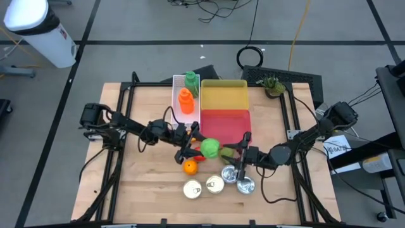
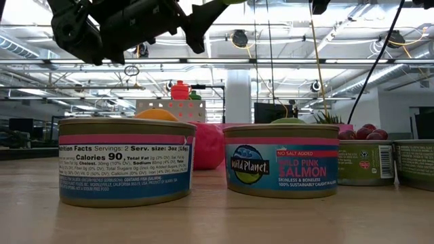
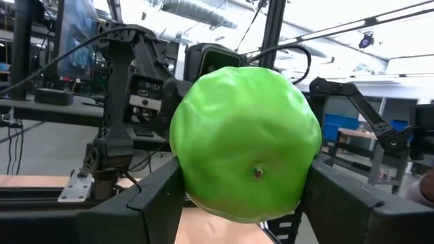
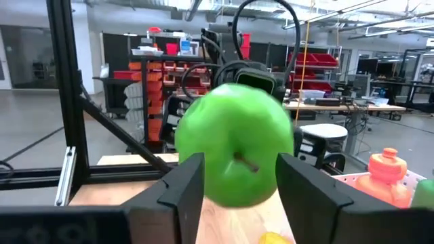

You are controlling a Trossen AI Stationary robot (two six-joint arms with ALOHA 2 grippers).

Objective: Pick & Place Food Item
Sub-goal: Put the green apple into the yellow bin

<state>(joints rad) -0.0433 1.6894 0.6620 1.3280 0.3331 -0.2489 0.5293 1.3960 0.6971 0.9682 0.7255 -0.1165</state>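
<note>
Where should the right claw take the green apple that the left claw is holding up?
Across its widest middle, approaching the stem end, opposite the left claw. The green apple is round and smooth, so an off-centre pinch would likely slip. The left claw's fingers clamp its flanks, leaving the stem face toward the right claw free.

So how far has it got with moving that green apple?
Picked up: the green apple is off the table. In hand: the left gripper holds it, with the right gripper just short of it, seemingly mid-handover. Left: setting it down, perhaps in the red tray; the orange and cans wait.
</note>
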